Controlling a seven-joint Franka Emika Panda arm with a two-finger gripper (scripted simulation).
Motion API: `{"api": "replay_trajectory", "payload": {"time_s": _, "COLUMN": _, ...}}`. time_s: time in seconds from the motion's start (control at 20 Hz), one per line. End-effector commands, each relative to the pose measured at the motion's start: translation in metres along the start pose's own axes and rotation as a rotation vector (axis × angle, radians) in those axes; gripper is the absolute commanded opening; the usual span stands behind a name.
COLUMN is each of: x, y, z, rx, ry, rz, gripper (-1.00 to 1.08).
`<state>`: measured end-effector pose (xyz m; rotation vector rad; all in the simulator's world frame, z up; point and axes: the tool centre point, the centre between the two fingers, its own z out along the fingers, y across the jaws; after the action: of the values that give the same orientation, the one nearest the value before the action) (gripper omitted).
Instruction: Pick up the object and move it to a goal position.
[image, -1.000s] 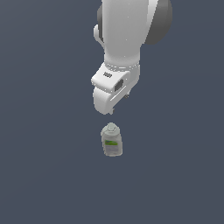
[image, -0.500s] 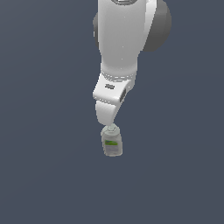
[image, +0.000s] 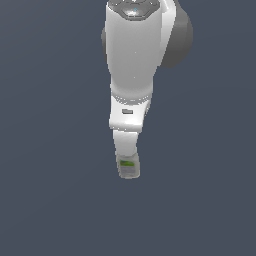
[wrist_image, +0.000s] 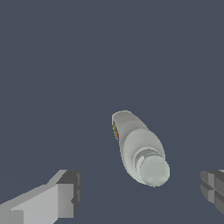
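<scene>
The small pale grey-green bottle (image: 128, 167) stands on the dark floor; in the exterior view only its lower body with the green label band shows, its cap hidden behind the arm. In the wrist view the bottle (wrist_image: 139, 148) stands with its rounded grey cap toward the camera. My gripper (wrist_image: 140, 192) is open, one finger (wrist_image: 65, 192) on one side and the other finger (wrist_image: 212, 188) on the other, wide apart and not touching the bottle. In the exterior view the white hand (image: 127, 137) is right over the bottle's top.
The dark grey-blue floor (image: 50, 200) stretches all around. The white arm (image: 135, 50) rises from the hand toward the top of the exterior view.
The arm has come down steadily toward the bottle; the hand now covers the bottle's cap in the exterior view. The bottle has not moved.
</scene>
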<state>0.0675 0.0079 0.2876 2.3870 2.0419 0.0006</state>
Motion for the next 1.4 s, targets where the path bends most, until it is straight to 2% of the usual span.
{"api": "replay_trajectory", "payload": {"time_s": 0.0, "x": -0.001, "y": 0.004, "z": 0.002, "rx": 0.0, "ry": 0.0, "rz": -0.049, "gripper": 1.0}}
{"api": "replay_trajectory", "payload": {"time_s": 0.4, "x": -0.004, "y": 0.013, "z": 0.007, "rx": 0.0, "ry": 0.0, "rz": -0.139, "gripper": 1.0}}
{"api": "replay_trajectory", "payload": {"time_s": 0.85, "x": -0.004, "y": 0.014, "z": 0.01, "rx": 0.001, "ry": 0.0, "rz": -0.151, "gripper": 1.0}}
{"api": "replay_trajectory", "payload": {"time_s": 1.35, "x": -0.004, "y": 0.013, "z": 0.051, "rx": 0.001, "ry": 0.0, "rz": -0.154, "gripper": 1.0}}
